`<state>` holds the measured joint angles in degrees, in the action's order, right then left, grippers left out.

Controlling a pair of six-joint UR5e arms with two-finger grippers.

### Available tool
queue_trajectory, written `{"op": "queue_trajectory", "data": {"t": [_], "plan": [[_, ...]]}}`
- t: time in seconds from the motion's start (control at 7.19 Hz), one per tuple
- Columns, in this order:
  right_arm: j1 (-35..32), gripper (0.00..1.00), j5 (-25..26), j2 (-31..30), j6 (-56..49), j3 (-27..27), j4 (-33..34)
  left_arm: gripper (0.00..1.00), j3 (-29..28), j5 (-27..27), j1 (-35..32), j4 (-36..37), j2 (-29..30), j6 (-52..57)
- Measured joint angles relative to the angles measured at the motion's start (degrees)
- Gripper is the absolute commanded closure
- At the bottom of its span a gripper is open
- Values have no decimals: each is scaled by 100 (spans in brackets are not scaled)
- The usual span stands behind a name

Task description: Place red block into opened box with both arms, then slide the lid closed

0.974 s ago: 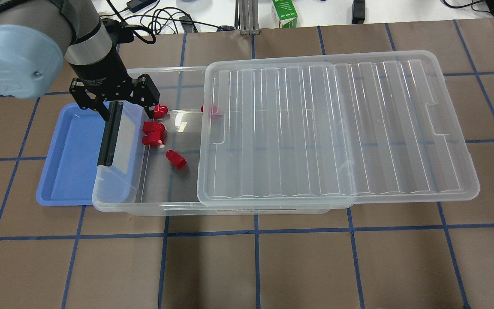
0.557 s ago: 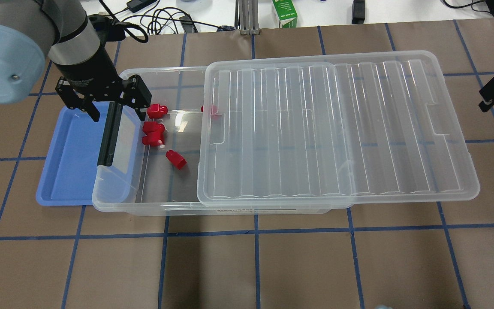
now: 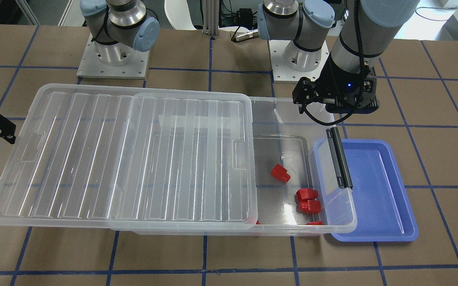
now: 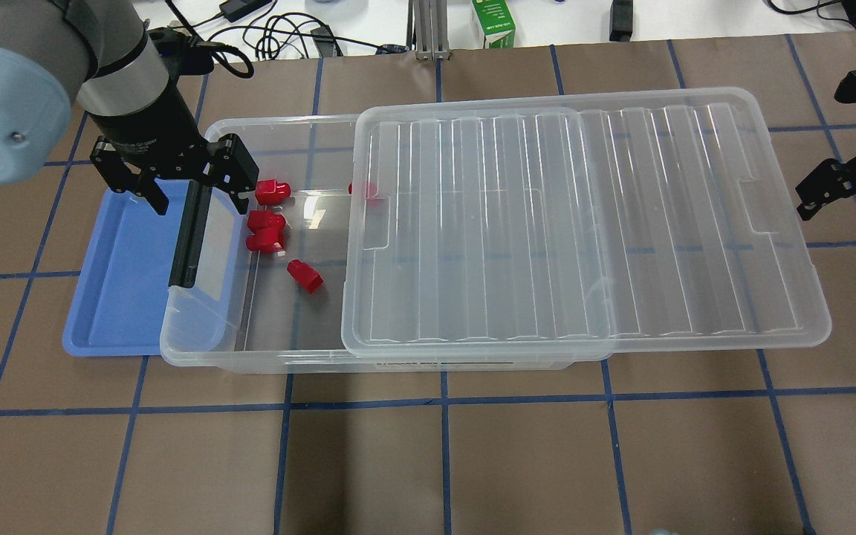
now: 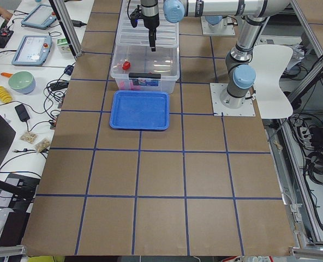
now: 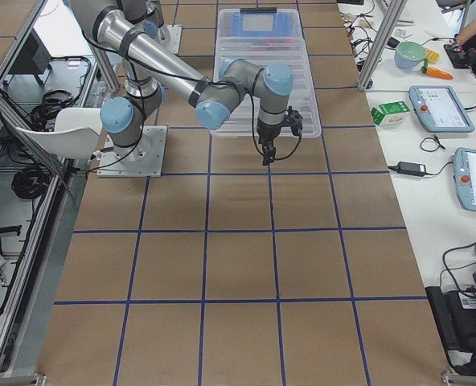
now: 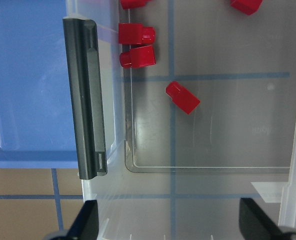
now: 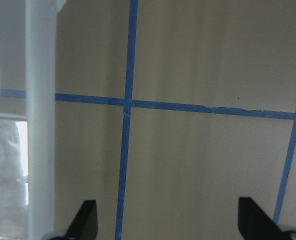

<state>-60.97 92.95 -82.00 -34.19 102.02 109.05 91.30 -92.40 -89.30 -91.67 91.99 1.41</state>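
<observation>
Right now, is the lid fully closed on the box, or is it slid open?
Slid open. The lid overhangs one short end of the box; the other end is uncovered, red blocks exposed inside.

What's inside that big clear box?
Four red blocks lie in the box's uncovered end, a fifth half under the lid. The ribbed lid blurs the rest.

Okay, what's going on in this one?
The left gripper hovers over the latch end of the box, jaws open and empty; several red blocks lie inside. The lid is slid partway off, not yet closed. The right gripper hangs with open jaws just past the lid's far end, touching nothing.
</observation>
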Motion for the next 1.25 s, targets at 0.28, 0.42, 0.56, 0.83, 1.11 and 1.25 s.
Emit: {"op": "queue_trajectory", "data": {"t": [0.28, 0.42, 0.56, 0.83, 1.11, 1.25], "plan": [[-198, 0, -4, -5, 329, 32, 2, 0, 2, 2, 0, 0, -5, 0], [-377, 0, -4, -3, 605, 34, 2, 0, 2, 2, 0, 0, -5, 0], [-556, 0, -4, -2, 869, 36, 2, 0, 2, 3, 0, 1, -5, 0], [-953, 0, -5, -3, 1488, 37, 2, 0, 1, 3, 0, 7, -5, 0], [-1415, 0, -5, -10, 2006, 32, 10, 0, 0, 3, 0, 14, -6, 0], [-1619, 0, -5, -26, 2179, 29, 22, 0, 1, 3, 0, 16, -5, 0]]}}
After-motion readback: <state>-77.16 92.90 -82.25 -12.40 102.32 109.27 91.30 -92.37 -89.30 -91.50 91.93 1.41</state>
